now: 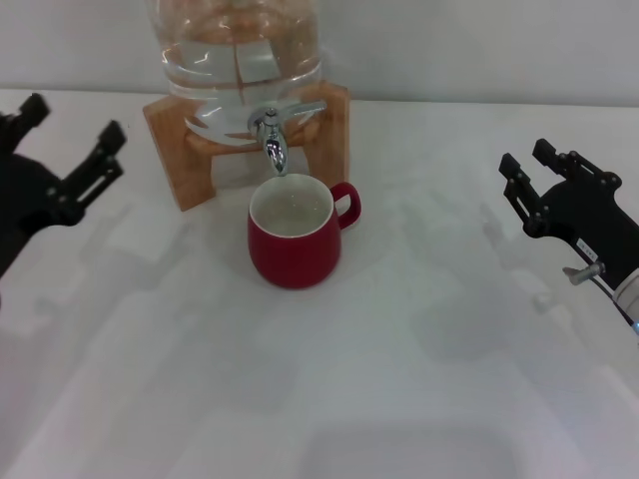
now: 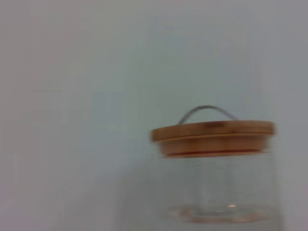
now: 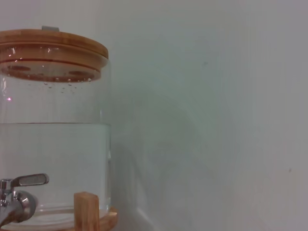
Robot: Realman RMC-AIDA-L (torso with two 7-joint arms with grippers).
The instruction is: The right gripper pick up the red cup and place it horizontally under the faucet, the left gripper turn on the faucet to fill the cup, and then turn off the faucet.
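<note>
**Glass dispenser, red cup beneath its tap, both claws apart**

White table (image 1: 419,399) fills the head view and bears everything else. Largest upon it is the clear water jar (image 1: 240,50), resting on a wooden stand (image 1: 170,140); the head view cuts off its top, whereas both wrist views show the wooden lid (image 3: 53,48), and the left wrist view alone shows the whole wire handle (image 2: 207,111) on that lid. The right wrist view shows the water level partway up the jar.

The left gripper (image 1: 75,150) hovers well left of the stand, prongs spread wide and holding nothing. The right gripper (image 1: 534,185) hovers well right of the cup, likewise spread and empty.

The red cup (image 1: 295,235) stands upright directly under the faucet (image 1: 272,135), handle toward the robot's right. Only the right wrist view shows the faucet's lever from the side, lying level.
</note>
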